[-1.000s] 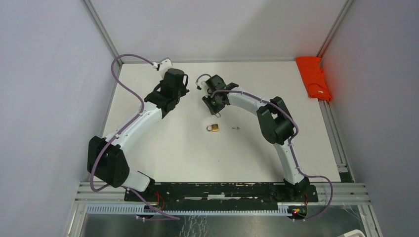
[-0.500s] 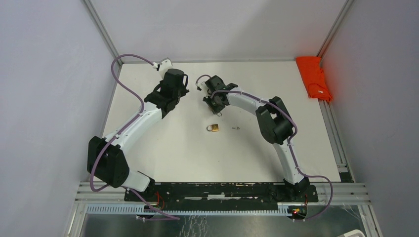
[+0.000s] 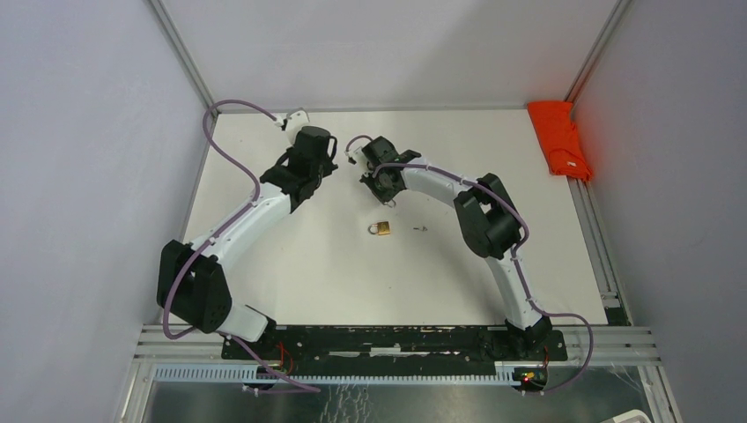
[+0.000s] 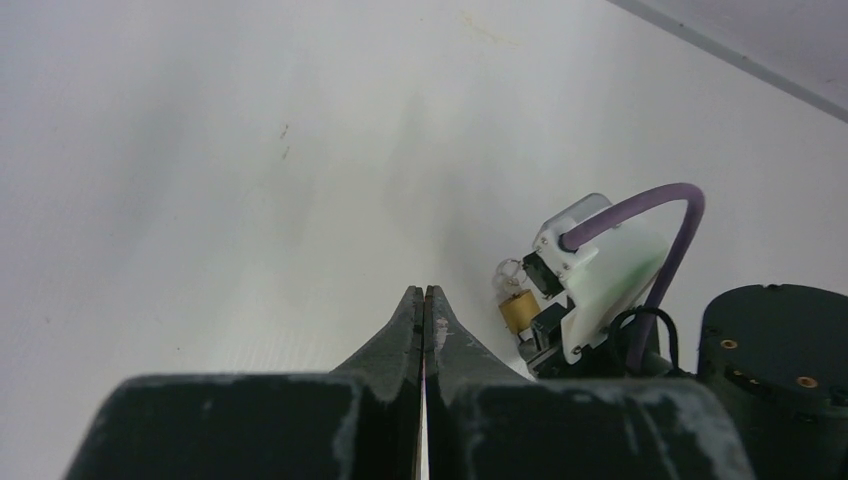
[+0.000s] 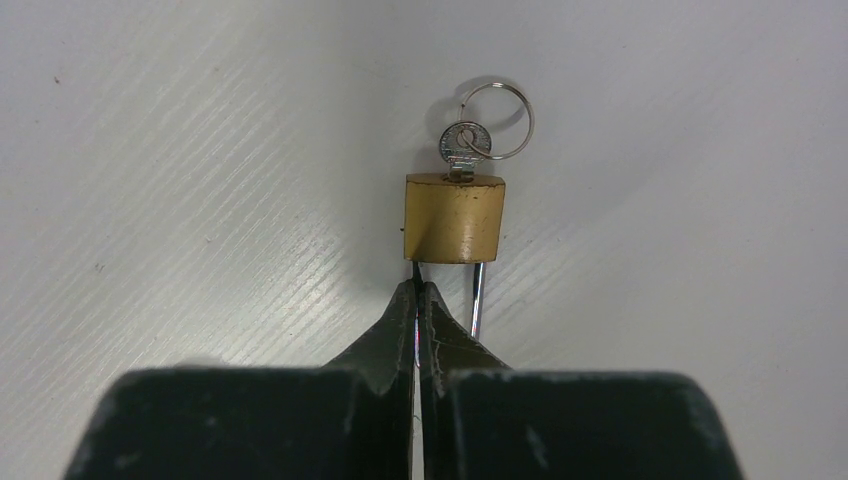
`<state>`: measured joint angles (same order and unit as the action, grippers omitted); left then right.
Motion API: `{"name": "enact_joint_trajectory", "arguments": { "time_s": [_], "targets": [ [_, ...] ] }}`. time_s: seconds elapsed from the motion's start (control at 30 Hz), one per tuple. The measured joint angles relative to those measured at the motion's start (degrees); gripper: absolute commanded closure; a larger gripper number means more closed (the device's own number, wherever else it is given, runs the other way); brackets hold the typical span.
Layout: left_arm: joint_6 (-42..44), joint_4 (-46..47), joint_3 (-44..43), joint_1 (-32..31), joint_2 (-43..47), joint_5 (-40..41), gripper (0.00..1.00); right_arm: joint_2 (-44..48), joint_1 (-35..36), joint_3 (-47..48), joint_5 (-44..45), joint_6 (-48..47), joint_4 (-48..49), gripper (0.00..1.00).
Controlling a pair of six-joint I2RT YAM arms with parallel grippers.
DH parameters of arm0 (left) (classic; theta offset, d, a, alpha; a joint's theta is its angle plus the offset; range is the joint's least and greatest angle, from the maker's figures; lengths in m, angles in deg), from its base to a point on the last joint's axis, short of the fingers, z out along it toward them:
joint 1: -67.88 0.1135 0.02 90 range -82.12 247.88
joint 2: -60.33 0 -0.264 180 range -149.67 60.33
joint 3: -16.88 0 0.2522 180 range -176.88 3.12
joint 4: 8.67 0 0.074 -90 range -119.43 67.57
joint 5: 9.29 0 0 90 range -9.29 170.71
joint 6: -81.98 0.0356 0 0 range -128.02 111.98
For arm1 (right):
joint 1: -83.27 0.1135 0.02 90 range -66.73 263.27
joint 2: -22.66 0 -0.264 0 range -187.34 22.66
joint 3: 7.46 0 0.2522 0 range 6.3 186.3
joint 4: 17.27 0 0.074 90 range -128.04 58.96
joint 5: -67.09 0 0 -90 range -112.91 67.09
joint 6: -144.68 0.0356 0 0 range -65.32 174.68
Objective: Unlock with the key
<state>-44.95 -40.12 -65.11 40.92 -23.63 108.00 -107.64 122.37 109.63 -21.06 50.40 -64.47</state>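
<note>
Two brass padlocks [image 5: 455, 218], two keys [image 5: 465, 143], one red cloth [image 3: 560, 139]

1. Found no legible text, brand, number or sign in any view.
2. Noted faint marks on the head of one key [image 5: 466, 141], too small and blurred to read.
</note>
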Motion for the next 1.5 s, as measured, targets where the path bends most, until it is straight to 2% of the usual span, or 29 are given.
{"name": "enact_joint_trajectory", "arguments": {
  "time_s": [0.17, 0.53, 0.73, 1.0, 1.03, 1.2, 1.3, 1.5],
  "targets": [
    [-0.74, -0.02, 0.83, 0.00, -0.42, 0.13, 0.98, 0.00, -0.52, 0.07, -1.70, -0.13, -0.11, 1.00],
    [-1.75, 1.07, 3.23, 0.00, -2.19, 0.11, 0.98, 1.31, -4.20, -1.16, -11.65, 1.92, 1.27, 1.00],
    [-2.10, 5.57, 5.53, 0.00, -5.31, -2.45, 0.98, 3.96, -6.43, -3.13, -18.01, 3.67, 3.96, 1.00],
    [-2.08, 16.26, 5.97, 0.00, -12.26, -10.95, 0.98, 5.11, -8.92, -5.51, -25.11, 6.62, 8.28, 1.00],
    [-2.10, 17.20, 5.95, 0.00, -13.07, -11.69, 0.98, 5.11, -9.14, -5.81, -25.38, 6.73, 8.52, 0.99],
    [-2.08, 19.65, 5.95, 0.00, -16.57, -13.94, 0.98, 5.20, -9.18, -6.75, -23.30, 6.25, 8.07, 0.75],
    [-2.08, 19.65, 5.95, 0.00, -16.90, -13.68, 0.98, 5.20, -8.46, -6.71, -20.39, 5.09, 6.93, 0.69],
    [-2.08, 19.58, 5.70, 0.22, -16.85, -12.98, 0.98, 4.57, -6.99, -4.50, -14.62, 3.98, 4.02, 0.68]
  ]
}}
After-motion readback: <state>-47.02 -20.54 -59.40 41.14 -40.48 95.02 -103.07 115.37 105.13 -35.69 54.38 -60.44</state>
